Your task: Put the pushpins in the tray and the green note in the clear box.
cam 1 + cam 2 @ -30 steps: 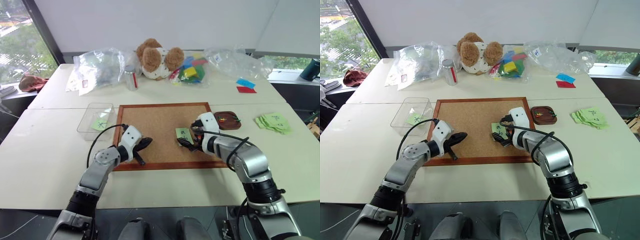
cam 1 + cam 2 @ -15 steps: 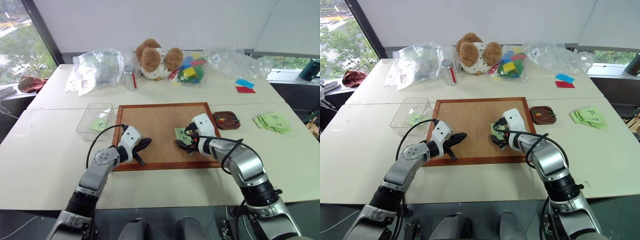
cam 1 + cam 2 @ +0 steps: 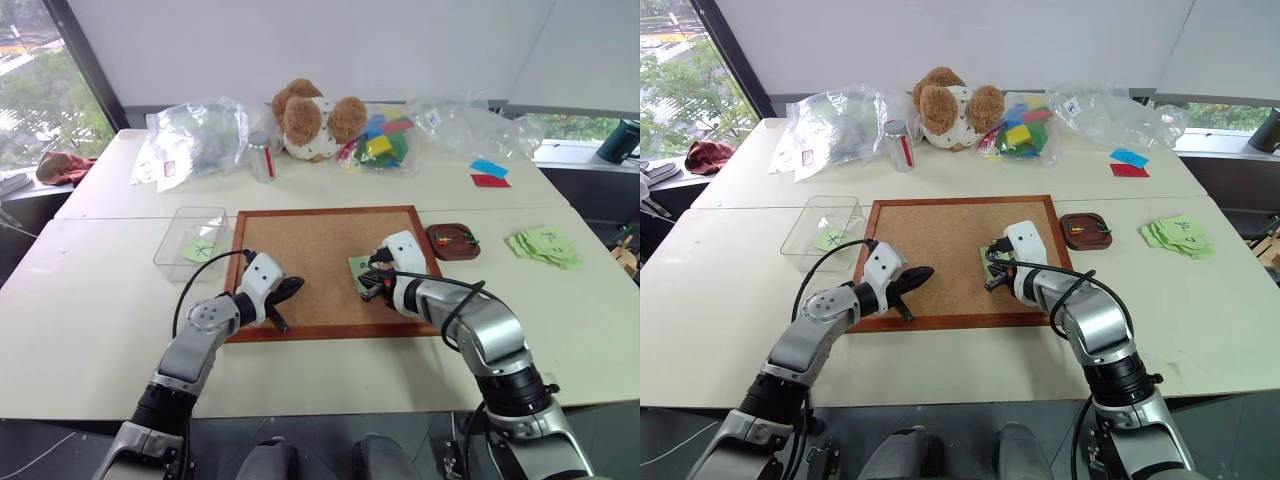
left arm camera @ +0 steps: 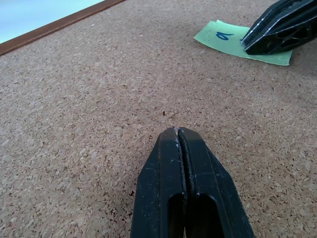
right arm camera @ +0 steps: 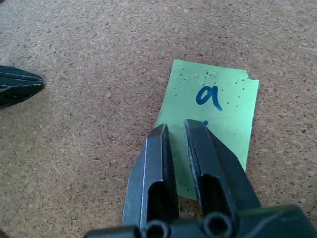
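Right hand (image 5: pixel 176 130) on green note (image 5: pixel 218 106), "a"

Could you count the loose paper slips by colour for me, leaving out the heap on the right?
Green: 2, the green note on the cork board and a slip in the clear box
Blue slip: 1
Red slip: 1
Total: 4

One cork board (image 3: pixel 320 255), one tray (image 3: pixel 453 241), one clear box (image 3: pixel 180 238), one teddy bear (image 3: pixel 312 118), two end effectors.
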`<state>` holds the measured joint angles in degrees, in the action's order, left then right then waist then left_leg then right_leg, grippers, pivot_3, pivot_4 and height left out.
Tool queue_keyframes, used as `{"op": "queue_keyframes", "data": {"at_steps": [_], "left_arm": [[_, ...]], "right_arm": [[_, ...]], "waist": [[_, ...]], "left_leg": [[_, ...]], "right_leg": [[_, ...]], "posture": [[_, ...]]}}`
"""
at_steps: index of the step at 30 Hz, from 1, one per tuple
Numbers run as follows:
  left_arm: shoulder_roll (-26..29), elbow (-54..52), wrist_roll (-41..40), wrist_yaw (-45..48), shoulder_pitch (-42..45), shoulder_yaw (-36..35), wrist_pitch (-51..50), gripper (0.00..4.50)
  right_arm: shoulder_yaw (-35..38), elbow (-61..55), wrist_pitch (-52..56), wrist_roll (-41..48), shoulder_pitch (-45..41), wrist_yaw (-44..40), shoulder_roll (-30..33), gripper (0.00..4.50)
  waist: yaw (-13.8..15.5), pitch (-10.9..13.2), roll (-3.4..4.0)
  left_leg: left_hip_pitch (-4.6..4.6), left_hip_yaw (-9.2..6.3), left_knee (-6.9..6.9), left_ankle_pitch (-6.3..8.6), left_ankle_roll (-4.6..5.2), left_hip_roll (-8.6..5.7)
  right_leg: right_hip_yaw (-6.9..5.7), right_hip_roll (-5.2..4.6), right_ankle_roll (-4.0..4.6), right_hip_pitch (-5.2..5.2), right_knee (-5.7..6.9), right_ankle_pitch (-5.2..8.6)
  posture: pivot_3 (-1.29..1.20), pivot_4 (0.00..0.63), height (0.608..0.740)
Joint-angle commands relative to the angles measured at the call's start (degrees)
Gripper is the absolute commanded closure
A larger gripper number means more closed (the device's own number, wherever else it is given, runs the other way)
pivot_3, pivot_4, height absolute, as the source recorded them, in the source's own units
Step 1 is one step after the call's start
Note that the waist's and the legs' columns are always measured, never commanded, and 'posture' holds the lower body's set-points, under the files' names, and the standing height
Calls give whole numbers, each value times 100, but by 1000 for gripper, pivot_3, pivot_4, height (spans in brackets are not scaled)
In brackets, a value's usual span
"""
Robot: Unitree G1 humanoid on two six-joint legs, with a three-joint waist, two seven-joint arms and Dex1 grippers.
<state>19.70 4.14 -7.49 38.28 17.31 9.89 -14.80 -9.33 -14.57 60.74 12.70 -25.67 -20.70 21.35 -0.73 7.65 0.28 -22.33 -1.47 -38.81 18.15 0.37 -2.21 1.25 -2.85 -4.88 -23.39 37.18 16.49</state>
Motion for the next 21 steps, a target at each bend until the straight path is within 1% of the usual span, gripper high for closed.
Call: {"op": "queue_keyframes", "data": {"at_steps": [1, 2, 3, 4, 7, 9, 16, 21], "left_arm": [[21, 223, 136, 64, -229, 224, -260, 4500], [18, 229, 138, 68, -224, 231, -257, 4500], [15, 233, 139, 71, -221, 237, -255, 4500], [13, 235, 140, 72, -219, 240, -253, 4500], [10, 242, 138, 80, -215, 244, -249, 4500], [9, 240, 135, 82, -216, 244, -249, 4500], [-8, 271, 144, 72, -186, 246, -229, 4500], [-8, 275, 145, 66, -181, 243, -227, 4500]], "right_arm": [[117, -83, -25, 4, -9, -18, 51, 2788], [193, -113, -5, 6, -51, 29, 31, 2413], [246, -134, 8, 5, -80, 62, 17, 1930], [290, -154, 24, 17, -101, 69, 10, 1350], [363, -185, 185, 73, -136, 56, 4, 26], [374, -169, 260, 91, -138, 47, -3, 26], [11, 125, 120, -179, 22, 8, 198, 26], [-195, 115, 0, -252, 151, -93, 374, 26]], "waist": [[0, 0, 0], [0, 0, 0], [0, 0, 0], [1, 0, 0], [1, 0, 0], [1, 0, 0], [0, 0, 0], [2, -2, 0]], "left_leg": [[0, 0, 0, 0, 0, 0], [0, 0, 0, 0, 0, 0], [0, 0, 1, 0, 0, 0], [0, 0, 1, 0, 0, 0], [0, 0, 3, 0, 0, 0], [0, 0, 4, 0, 0, 0], [0, 0, 4, 0, 0, 0], [0, 0, 5, 0, 0, 0]], "right_leg": [[0, 0, 0, 0, 0, 0], [0, 0, 0, 0, 0, 0], [0, 0, 0, 0, 0, 0], [0, 0, 0, 0, -1, 0], [0, 0, 0, -2, -1, 0], [0, 0, 0, -2, -1, 0], [1, 0, 0, -2, -2, 0], [1, 0, 0, -1, -3, 0]], "posture": [[0, 150, 740], [0, 150, 740], [0, 150, 740], [0, 150, 740], [0, 150, 740], [0, 150, 740], [0, 150, 740], [0, 150, 740]]}}
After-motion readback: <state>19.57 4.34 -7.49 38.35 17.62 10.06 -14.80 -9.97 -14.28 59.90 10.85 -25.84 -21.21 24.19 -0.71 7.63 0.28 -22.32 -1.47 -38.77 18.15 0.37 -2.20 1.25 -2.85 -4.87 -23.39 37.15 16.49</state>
